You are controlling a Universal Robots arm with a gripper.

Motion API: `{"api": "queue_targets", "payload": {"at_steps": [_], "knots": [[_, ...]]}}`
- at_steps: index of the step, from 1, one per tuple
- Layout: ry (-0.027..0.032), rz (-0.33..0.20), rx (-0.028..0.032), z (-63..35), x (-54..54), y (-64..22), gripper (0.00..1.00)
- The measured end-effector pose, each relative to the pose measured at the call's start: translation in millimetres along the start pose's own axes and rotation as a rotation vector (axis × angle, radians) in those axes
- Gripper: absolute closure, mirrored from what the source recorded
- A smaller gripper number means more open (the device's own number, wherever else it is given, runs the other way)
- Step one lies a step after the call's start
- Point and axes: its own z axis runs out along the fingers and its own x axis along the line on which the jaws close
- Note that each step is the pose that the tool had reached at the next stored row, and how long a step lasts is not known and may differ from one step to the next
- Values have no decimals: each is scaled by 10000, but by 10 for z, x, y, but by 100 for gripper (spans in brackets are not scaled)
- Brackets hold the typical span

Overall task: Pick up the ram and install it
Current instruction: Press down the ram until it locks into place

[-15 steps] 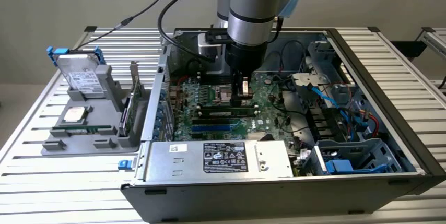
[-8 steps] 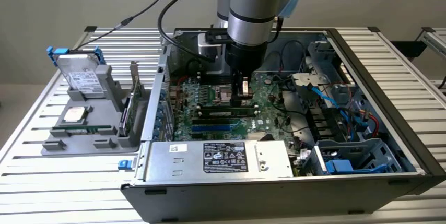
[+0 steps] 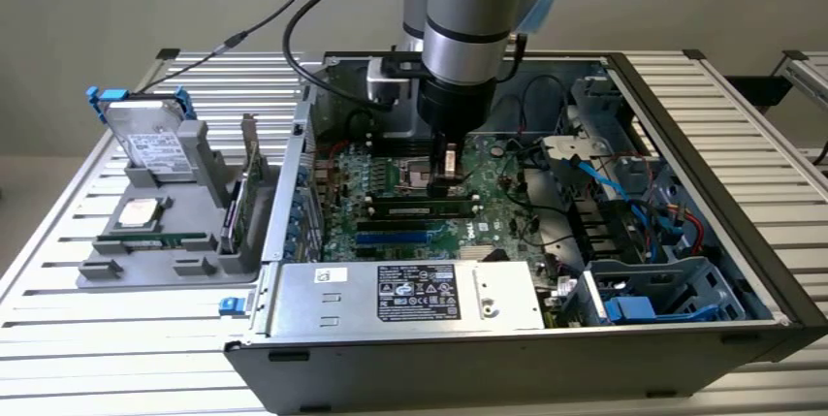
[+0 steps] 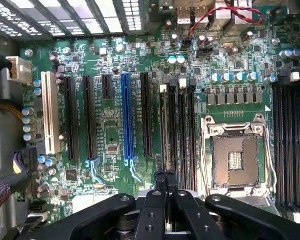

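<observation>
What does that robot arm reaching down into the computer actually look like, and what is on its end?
The arm is a thick silver-grey metal tube with light blue joint caps near the top. It ends in a black cylindrical wrist, and black cables loop away from it. The gripper is matt black, with two slim flat fingers set between broad angular black linkage arms dotted with small screw holes.

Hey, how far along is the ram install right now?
Done: the ram is already out of the gripper and stands in a slot on the motherboard. In hand: the gripper is shut, holds nothing, and sits right at the ram's top edge, apparently pressing it down. Left: full seating can't be confirmed, since the slot latches are too hard to make out.
</observation>
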Motion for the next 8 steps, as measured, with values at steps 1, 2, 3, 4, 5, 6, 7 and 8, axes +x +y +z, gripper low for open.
{"api": "queue_targets", "payload": {"at_steps": [1,2,3,4,5,6,7,8], "knots": [[-9,163,0,0,0,0,90],[-18,336,-1,1,0,0,90],[-26,491,-1,2,0,0,90],[-33,615,-1,4,0,0,90],[-39,726,-1,5,0,0,90],[-46,869,-1,7,0,0,90],[-54,1005,-1,8,0,0,90],[-63,1170,-1,11,0,-1,90]]}}
